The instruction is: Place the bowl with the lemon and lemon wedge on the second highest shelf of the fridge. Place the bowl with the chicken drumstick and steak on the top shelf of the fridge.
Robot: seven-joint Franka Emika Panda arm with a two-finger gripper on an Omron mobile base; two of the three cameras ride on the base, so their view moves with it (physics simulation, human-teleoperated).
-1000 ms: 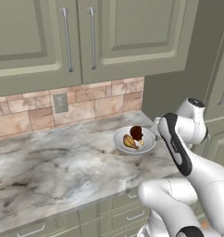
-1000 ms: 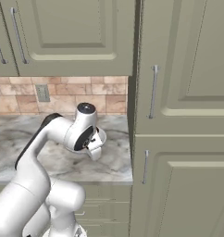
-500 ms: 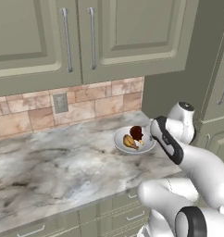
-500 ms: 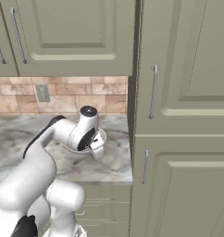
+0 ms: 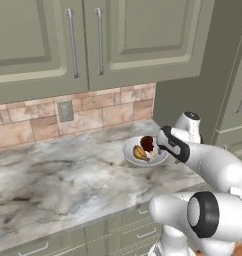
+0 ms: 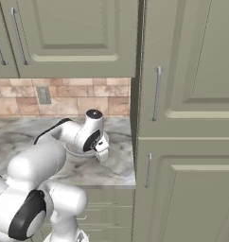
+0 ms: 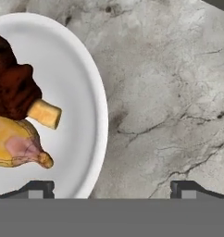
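The shallow white bowl (image 5: 129, 150) with the meat sits on the marble counter near its right end. In it lie the dark steak (image 5: 147, 143) and the golden chicken drumstick (image 5: 139, 153). My gripper (image 6: 101, 152) hangs open just above the bowl's right rim. In the hand view the bowl's rim (image 7: 102, 120) runs between the two fingertips, with the steak (image 7: 12, 90) and the drumstick (image 7: 16, 146) to the left of it; the gripper (image 7: 113, 187) holds nothing. The bowl with the lemon and lemon wedge is out of view. The fridge shelves are hidden.
The marble counter (image 5: 58, 185) stretches left, backed by a brick splashback with an outlet (image 5: 65, 111). Upper cabinets hang above. Right of the counter stand tall panelled doors, shut, with a long handle (image 6: 156, 92) and a shorter one (image 6: 148, 170).
The hand has swung left and down from beside the bowl to just over its right rim. The jaws have stayed open and the bowl has not moved.
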